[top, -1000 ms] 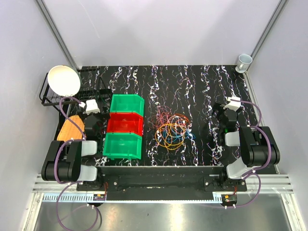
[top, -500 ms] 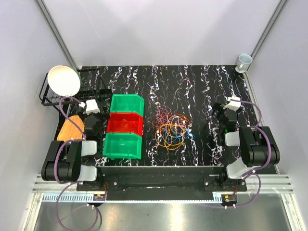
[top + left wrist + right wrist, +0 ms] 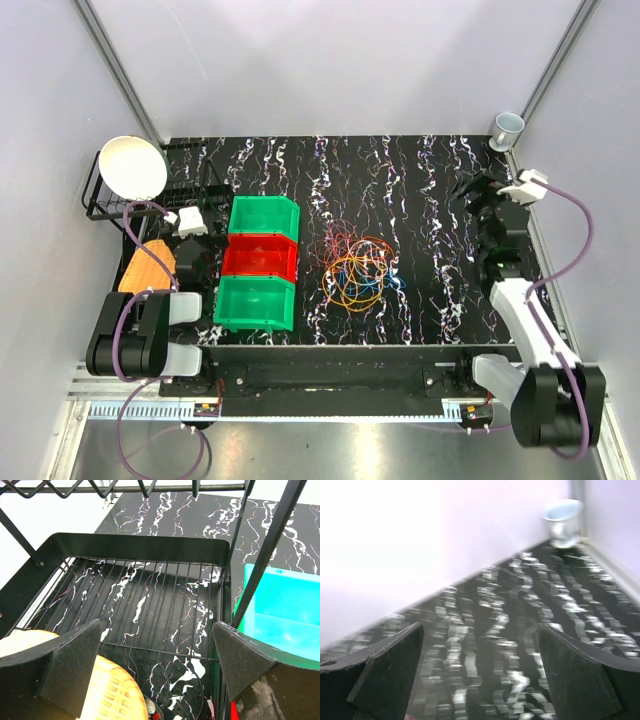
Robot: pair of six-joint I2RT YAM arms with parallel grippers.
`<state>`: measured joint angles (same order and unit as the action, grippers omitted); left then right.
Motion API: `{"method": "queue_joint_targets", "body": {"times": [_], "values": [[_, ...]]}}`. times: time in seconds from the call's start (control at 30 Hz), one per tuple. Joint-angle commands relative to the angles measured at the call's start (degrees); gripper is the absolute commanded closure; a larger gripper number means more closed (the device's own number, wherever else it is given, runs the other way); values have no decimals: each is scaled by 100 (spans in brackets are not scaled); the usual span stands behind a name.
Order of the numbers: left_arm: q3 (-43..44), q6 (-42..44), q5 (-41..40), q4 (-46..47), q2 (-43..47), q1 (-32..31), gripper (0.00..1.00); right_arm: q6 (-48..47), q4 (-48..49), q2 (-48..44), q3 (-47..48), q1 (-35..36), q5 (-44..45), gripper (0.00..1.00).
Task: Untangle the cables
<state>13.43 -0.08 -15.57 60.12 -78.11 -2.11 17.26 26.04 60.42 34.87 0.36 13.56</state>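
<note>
The cables (image 3: 356, 270) lie in a tangled heap of orange, yellow, red, green and blue loops at the middle of the black marbled table. My right gripper (image 3: 476, 192) is open and empty, raised at the far right, well away from the heap; its wrist view (image 3: 480, 675) is blurred and shows table, wall and the cup. My left gripper (image 3: 200, 243) is open and empty at the far left, by the wire rack; in its wrist view (image 3: 150, 672) the jaws stand wide apart. The cables show in neither wrist view.
Three bins, green (image 3: 264, 216), red (image 3: 260, 258) and green (image 3: 256, 302), stand left of the heap. A black wire rack (image 3: 150, 605) with a white bowl (image 3: 133, 165) and an orange woven object (image 3: 107, 690) sits far left. A cup (image 3: 507, 128) stands at the back right corner.
My right arm has swung up and towards the back right, extending away from its base. The left arm and the cables have not moved.
</note>
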Motion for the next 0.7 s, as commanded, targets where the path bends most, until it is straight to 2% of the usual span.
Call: {"method": "queue_joint_targets", "body": {"times": [0.0, 0.03, 0.1, 0.33, 0.47, 0.6, 0.67], "values": [[-33, -115, 424, 369, -38, -44, 1, 1325, -1408, -303, 379, 8, -1054, 0], [-34, -115, 415, 369, -38, -53, 1, 1368, -1522, -277, 476, 8, -1327, 0], [-34, -115, 424, 369, -38, -53, 1, 1543, -1995, -110, 756, 17, -1339, 0], [-103, -80, 502, 491, -29, -53, 1, 1728, -2411, 101, 925, 8, -1847, 4], [-367, -177, 274, 615, 443, -44, 1, 1685, -2850, 294, 1162, 8, -1884, 5], [-280, -316, 274, -331, 1200, -53, 1, 1623, -3017, 189, 1232, 17, -1805, 6], [-131, -431, 292, -1254, 1690, -53, 1, 1632, -3052, 119, 1232, 17, -1787, 6]]}}
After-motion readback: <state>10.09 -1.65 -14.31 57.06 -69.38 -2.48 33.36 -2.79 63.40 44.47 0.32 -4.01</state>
